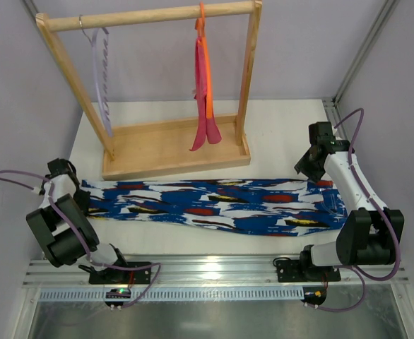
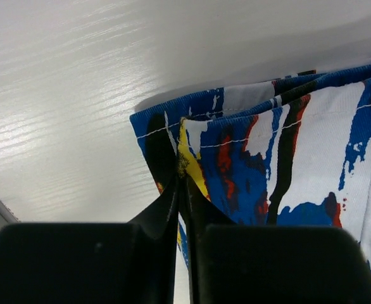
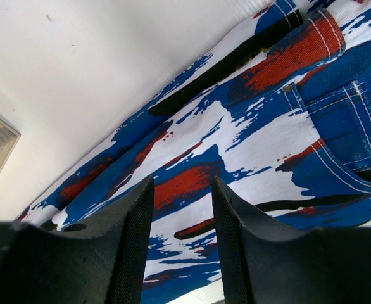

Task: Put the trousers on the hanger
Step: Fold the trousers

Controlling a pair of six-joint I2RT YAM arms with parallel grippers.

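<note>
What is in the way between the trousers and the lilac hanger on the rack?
Only the wooden rack's base tray lies between the trousers and the hanger. The pink cloth hangs well to the hanger's right, clear of it.

The overhead camera looks down from high over the near edge, across the whole table (image 1: 285,134) to the wooden rack (image 1: 172,150). Each wrist camera sits low and close over one end of the trousers (image 1: 214,205), shared by all three views.
</note>
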